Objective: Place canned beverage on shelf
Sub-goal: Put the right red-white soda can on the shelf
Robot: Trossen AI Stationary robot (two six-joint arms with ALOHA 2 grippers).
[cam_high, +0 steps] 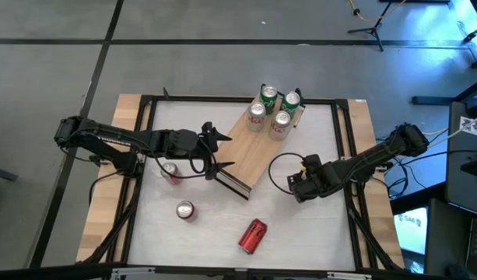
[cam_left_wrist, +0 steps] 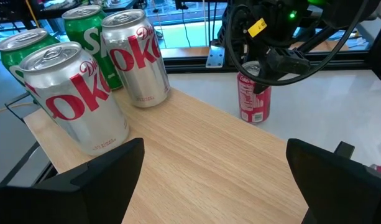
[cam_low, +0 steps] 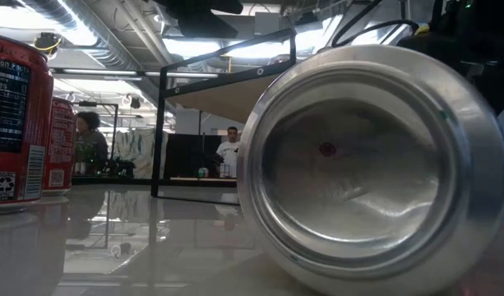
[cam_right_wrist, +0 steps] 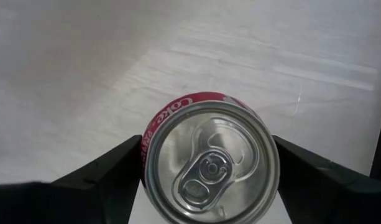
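The shelf (cam_high: 250,152) is lying diagonally across the white table (cam_high: 316,233), carrying two silver cans (cam_left_wrist: 78,96) and two green cans (cam_high: 292,101) at its far end. The left gripper (cam_high: 216,152) is hovering over the shelf's near end, jaws standing apart and empty. Right of the shelf, the right gripper (cam_high: 303,185) is straddling an upright red can (cam_right_wrist: 206,165), jaws apart on either side, grip unclear. Two more red cans are standing left of the shelf and one is lying (cam_high: 252,236) in front of it.
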